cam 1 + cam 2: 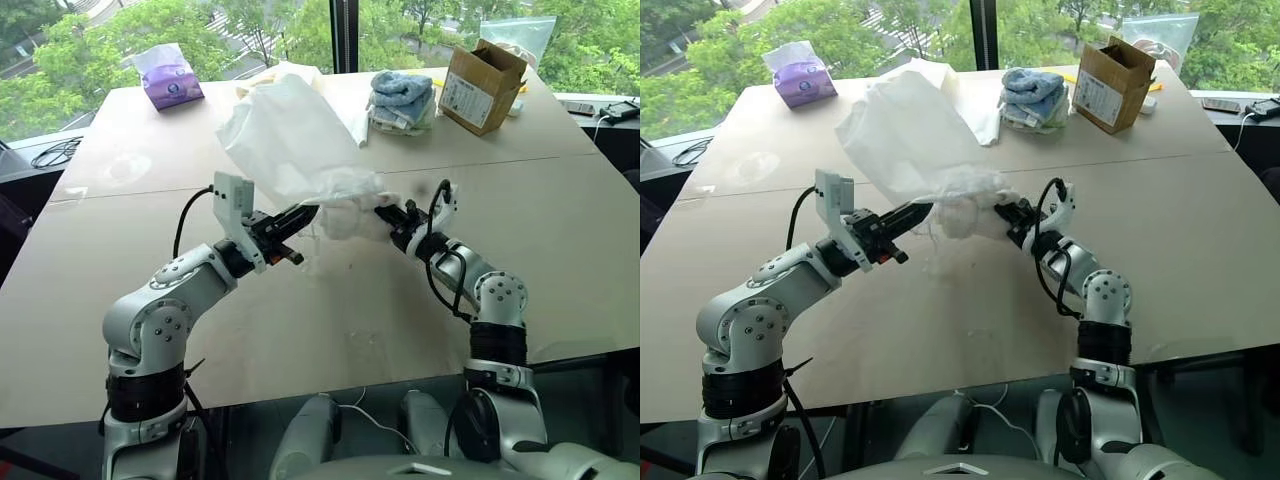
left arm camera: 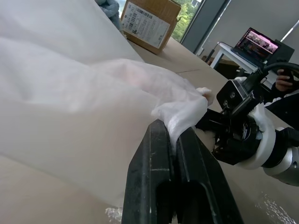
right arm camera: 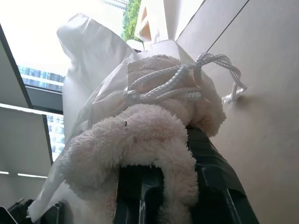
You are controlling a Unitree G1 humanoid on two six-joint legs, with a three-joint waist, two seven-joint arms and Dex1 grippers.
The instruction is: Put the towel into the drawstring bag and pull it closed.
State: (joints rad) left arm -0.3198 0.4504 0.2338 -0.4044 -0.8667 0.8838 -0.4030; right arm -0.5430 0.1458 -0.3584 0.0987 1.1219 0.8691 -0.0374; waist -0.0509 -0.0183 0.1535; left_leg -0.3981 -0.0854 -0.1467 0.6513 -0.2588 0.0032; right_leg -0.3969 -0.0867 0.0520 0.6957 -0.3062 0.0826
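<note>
The white, thin drawstring bag (image 1: 290,140) hangs in the air over the middle of the table, its body billowing up and away from me. My left gripper (image 1: 310,212) is shut on the bag's mouth edge (image 2: 180,114). Facing it from the right, my right gripper (image 1: 383,210) is shut on the fluffy white towel (image 3: 154,135). The towel sits at the bag's gathered mouth, pressed against the fabric. The white cord drawstrings (image 3: 182,81) lie looped over the towel. How far the towel is inside the bag I cannot tell.
At the table's far side stand a purple tissue pack (image 1: 168,78), a stack of blue and pale folded towels (image 1: 402,98) and a cardboard box (image 1: 482,85). A cream cloth (image 1: 350,115) lies behind the bag. A person's hand (image 2: 285,80) and a laptop (image 2: 261,43) are off to the right.
</note>
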